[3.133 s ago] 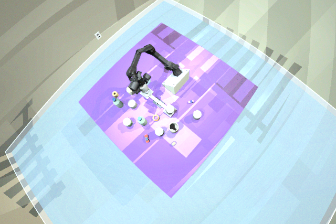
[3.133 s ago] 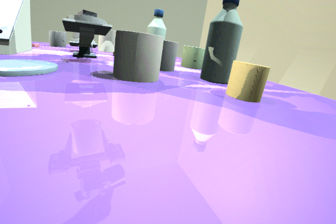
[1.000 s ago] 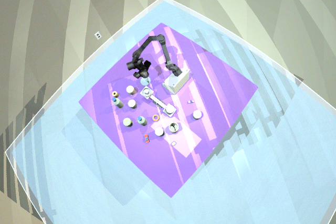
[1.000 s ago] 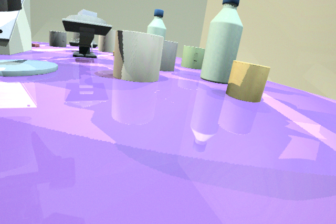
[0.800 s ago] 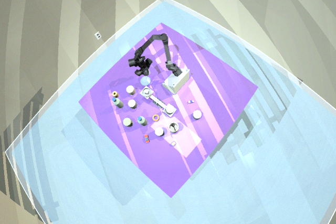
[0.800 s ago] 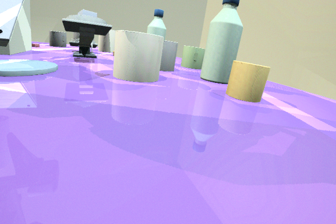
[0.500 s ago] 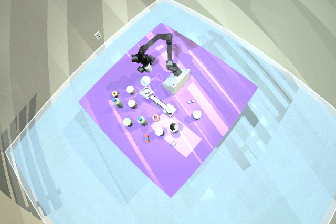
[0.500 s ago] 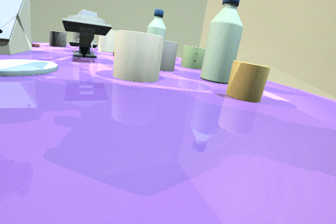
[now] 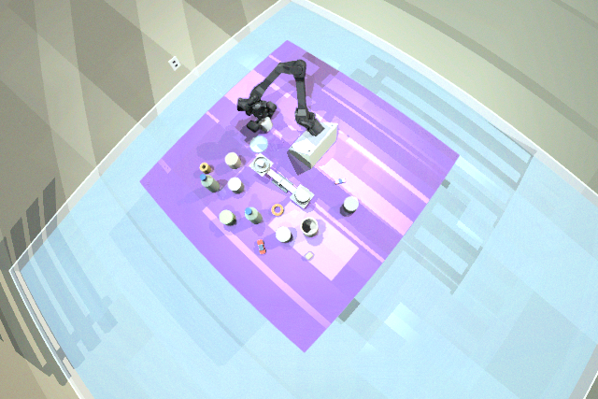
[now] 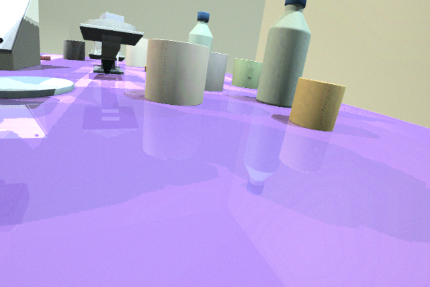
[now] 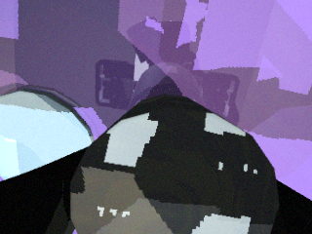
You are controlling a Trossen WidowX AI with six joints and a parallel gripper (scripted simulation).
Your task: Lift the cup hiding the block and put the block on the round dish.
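- Block point(image 9: 261, 163) point(image 10: 113, 17), the one I must move, appears bare on the dish-side pan point(image 9: 254, 167) point(image 10: 91, 31) of the balance point(image 9: 279, 179) point(image 10: 110, 46); with its cover gone, it is ready to be fetched.
- My gripper point(image 9: 262, 117) point(image 11: 169, 158) is clamped around the lifted cup point(image 9: 265, 124) point(image 11: 177, 156). Its fingers stand wide because the cup's body fills the space between them; the block is not what I am holding.
- I have the cup out on the far side of the round dish point(image 9: 259, 144) point(image 10: 31, 85) point(image 11: 39, 134) from the balance. It looks near the dish but off to its side, which matters because no cup may be above it.
- The other cup point(image 9: 302, 194) point(image 10: 98, 48) stands on the opposite pan. I must leave it alone, since moving it would end the attempt.
- I judge the next job is to set my cup down on the purple mat point(image 9: 308, 307) point(image 10: 208, 214) point(image 11: 244, 29), well off the dish, and free my fingers for the block.
- A pale cup point(image 9: 233, 160) point(image 10: 177, 72) stands beside the dish and the balance, so a low, careless swing back could clip it.
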